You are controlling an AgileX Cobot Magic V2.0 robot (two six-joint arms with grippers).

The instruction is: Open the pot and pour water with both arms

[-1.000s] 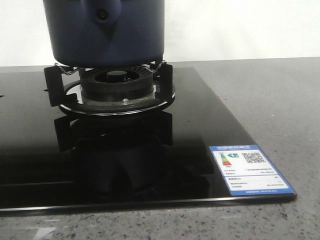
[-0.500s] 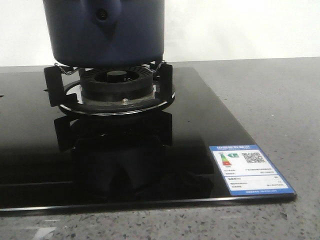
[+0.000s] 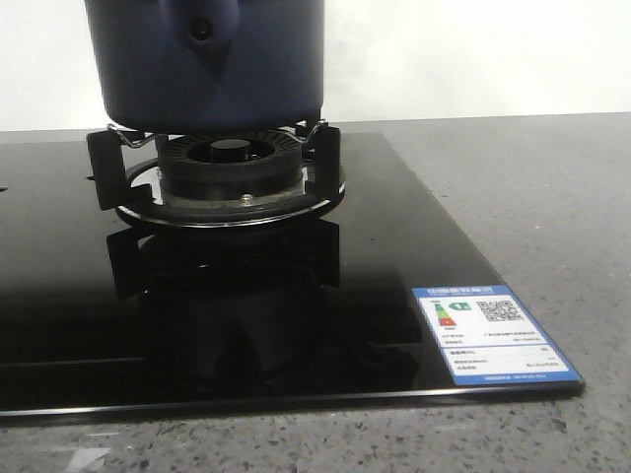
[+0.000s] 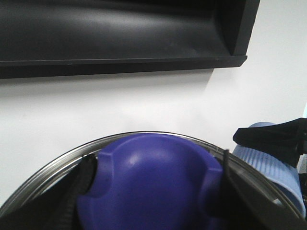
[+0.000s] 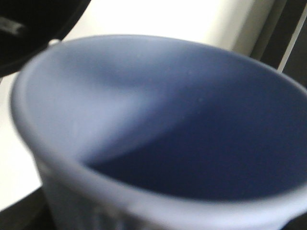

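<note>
Squarely atop ribbed round burner [image 3: 231,156], matte navy round pot [image 3: 205,61].

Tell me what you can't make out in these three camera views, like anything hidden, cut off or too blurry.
- Front view: the pot is cut off by the top edge, so its rim and lid are unseen; neither arm shows.
- Left wrist view: the blue knob fills the lower middle of the frame, hiding much of the lid beneath and the pot's contents; the finger grip is unclear.
- Right wrist view: the cup is blurred and close; its gripper is unseen, its bottom cut off.
</note>
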